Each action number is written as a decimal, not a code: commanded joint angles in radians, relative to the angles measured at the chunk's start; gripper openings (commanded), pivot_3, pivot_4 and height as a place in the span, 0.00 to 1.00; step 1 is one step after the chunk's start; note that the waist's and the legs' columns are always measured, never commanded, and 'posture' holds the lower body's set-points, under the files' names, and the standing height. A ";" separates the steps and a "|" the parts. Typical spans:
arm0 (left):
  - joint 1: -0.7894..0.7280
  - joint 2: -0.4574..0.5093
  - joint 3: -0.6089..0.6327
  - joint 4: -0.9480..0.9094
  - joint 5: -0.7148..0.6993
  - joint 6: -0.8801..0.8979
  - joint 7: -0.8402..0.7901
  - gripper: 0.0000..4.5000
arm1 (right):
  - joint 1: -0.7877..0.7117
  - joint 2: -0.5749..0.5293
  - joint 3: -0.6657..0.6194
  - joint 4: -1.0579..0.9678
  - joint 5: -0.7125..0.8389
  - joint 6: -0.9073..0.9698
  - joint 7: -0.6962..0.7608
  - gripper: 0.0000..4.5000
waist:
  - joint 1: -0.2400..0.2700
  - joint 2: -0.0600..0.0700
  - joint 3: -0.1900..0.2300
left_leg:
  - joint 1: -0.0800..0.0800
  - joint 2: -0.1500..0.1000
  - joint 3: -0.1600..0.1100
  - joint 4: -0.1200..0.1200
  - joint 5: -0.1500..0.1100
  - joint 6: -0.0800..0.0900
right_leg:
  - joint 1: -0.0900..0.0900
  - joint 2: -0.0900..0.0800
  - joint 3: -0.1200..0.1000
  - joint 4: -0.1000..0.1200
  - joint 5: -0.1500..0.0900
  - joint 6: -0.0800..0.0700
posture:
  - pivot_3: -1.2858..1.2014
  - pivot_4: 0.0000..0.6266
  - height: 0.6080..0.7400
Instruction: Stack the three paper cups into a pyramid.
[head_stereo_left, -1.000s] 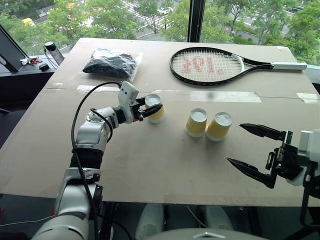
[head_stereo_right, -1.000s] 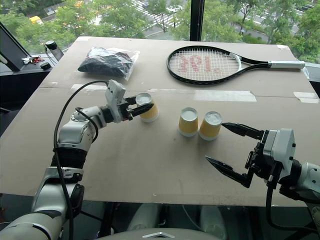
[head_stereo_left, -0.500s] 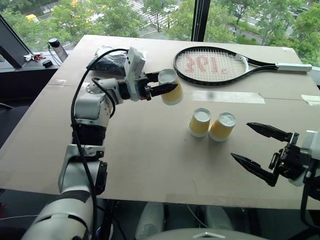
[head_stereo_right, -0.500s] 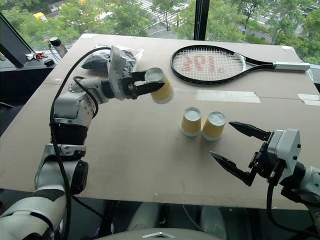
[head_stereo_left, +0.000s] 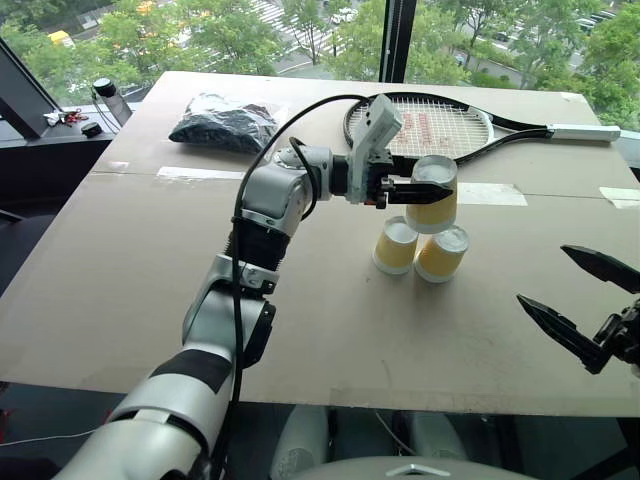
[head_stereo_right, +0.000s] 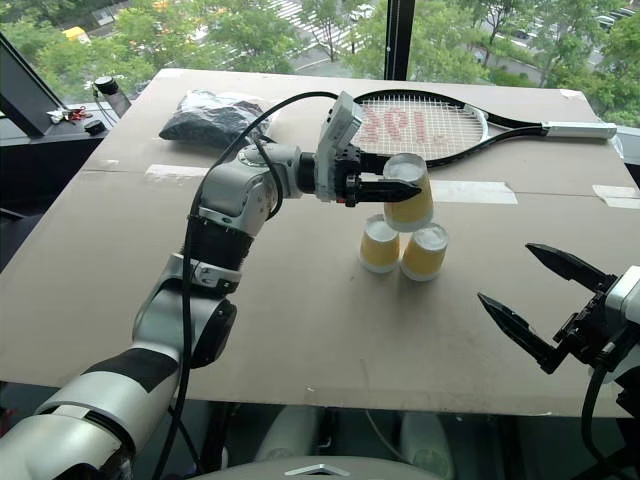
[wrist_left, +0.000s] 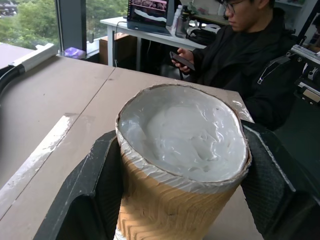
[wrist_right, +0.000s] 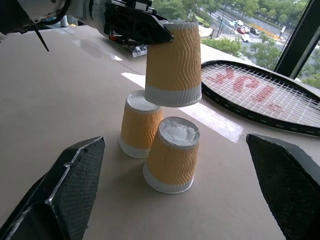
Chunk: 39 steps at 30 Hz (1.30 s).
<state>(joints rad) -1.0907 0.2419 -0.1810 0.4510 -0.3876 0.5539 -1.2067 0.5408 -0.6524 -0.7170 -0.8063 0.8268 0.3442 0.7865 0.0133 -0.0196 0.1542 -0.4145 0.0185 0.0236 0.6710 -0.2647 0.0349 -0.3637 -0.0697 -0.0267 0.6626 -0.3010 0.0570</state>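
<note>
Since a second ago our left gripper (head_stereo_left: 428, 190) has carried its cup (head_stereo_left: 432, 193) up off the table (head_stereo_left: 140, 260) and across to the right, and our right gripper (head_stereo_right: 545, 300) has drawn back toward the right edge. Nearest us the right jaws stand wide open on nothing, and past their tips sit the two other cups (wrist_right: 155, 145) upside down, touching side by side. Just above that pair hangs the third cup, base up, clamped between the widely parted left fingers (wrist_left: 95, 185), with the tennis racket (head_stereo_left: 450, 125) and a dark bag (head_stereo_left: 225, 122) lying beyond
</note>
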 joint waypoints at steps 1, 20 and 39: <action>-0.047 -0.015 -0.024 -0.003 0.018 0.000 -0.025 0.59 | 0.038 0.020 -0.065 -0.006 0.018 -0.036 0.029 1.00 | 0.002 0.000 0.000 | 0.000 0.000 0.000 0.000 0.000 0.000 | 0.000 0.000 0.000 0.000 0.000 0.000 | 0.52 0.24 1.00; -0.066 -0.050 -0.062 0.024 0.088 -0.004 -0.040 1.00 | 0.089 0.032 -0.089 0.056 0.004 -0.083 0.121 1.00 | 0.001 0.000 0.000 | 0.000 -0.001 0.000 0.000 0.000 0.000 | 0.000 0.000 0.000 0.000 0.000 0.000 | 0.52 0.24 1.00; 0.334 0.212 0.331 -0.679 -0.176 0.276 0.211 1.00 | -0.197 -0.093 0.051 0.300 -0.115 -0.081 0.119 1.00 | -0.007 0.004 -0.002 | 0.002 0.000 -0.002 0.000 0.000 -0.001 | 0.001 0.000 0.007 0.001 0.000 0.000 | 0.52 0.24 1.00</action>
<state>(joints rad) -0.8119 0.4298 0.0986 -0.1053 -0.5133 0.8189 -1.0091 0.3567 -0.7411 -0.6664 -0.5233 0.7264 0.2765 0.9163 0.0066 -0.0160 0.1527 -0.4127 0.0191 0.0210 0.6709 -0.2642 0.0340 -0.3626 -0.0698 -0.0202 0.6630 -0.3011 0.0570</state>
